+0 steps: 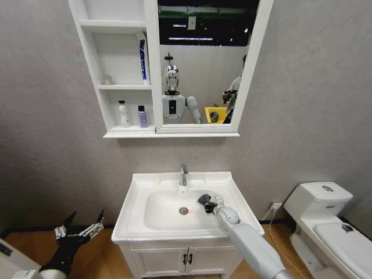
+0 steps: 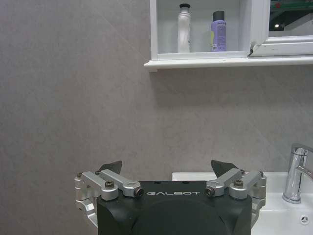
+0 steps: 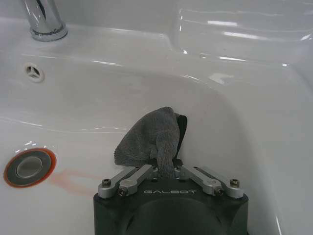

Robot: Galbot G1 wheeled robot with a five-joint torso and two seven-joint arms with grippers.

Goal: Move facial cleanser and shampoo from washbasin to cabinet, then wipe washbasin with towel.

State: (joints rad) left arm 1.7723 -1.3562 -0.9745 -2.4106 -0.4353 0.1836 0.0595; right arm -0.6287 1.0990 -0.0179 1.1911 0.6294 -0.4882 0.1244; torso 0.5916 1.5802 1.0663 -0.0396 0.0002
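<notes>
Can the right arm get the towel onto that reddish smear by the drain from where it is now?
Probably yes. The right pincer, shut on the towel, is already down inside the washbasin bowl, with bare ceramic between it and the smear beside the drain.

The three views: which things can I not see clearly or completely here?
- Towel: its pinched end is hidden between the right gripper fingers, right wrist view.
- Bottles on the cabinet: labels too small, head view.
- Washbasin: hidden behind the left gripper body, left wrist view.
</notes>
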